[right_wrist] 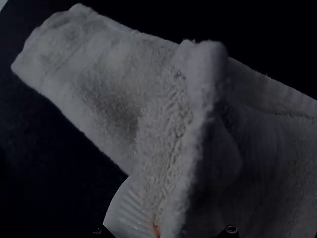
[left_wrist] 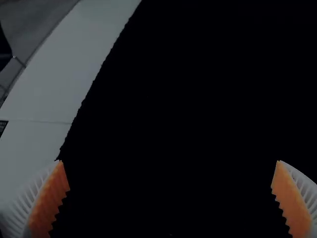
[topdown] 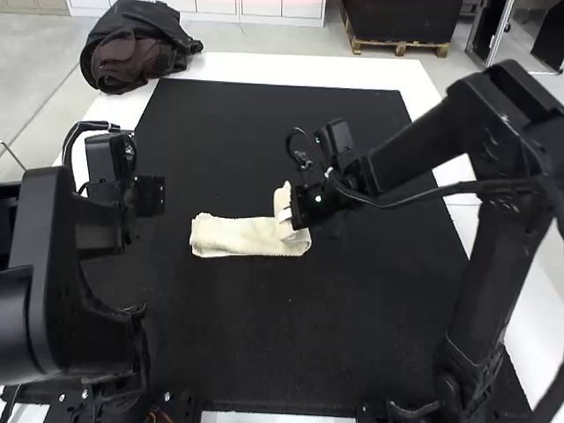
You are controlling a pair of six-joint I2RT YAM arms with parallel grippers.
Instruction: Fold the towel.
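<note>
Lengthwise strip, end fold judged in hand: your right gripper (topdown: 286, 211) pinches one raised end of the towel (topdown: 236, 236), the rest lying beside its fingers; your left gripper (left_wrist: 169, 161) stands wide, well apart; next, carry that end inward, lower, release

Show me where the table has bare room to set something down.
The black mat is bare beyond the towel, up to the white far border, and again between towel and near edge. It is crowded where the right hand holds a raised part of the towel, and around the left arm.
</note>
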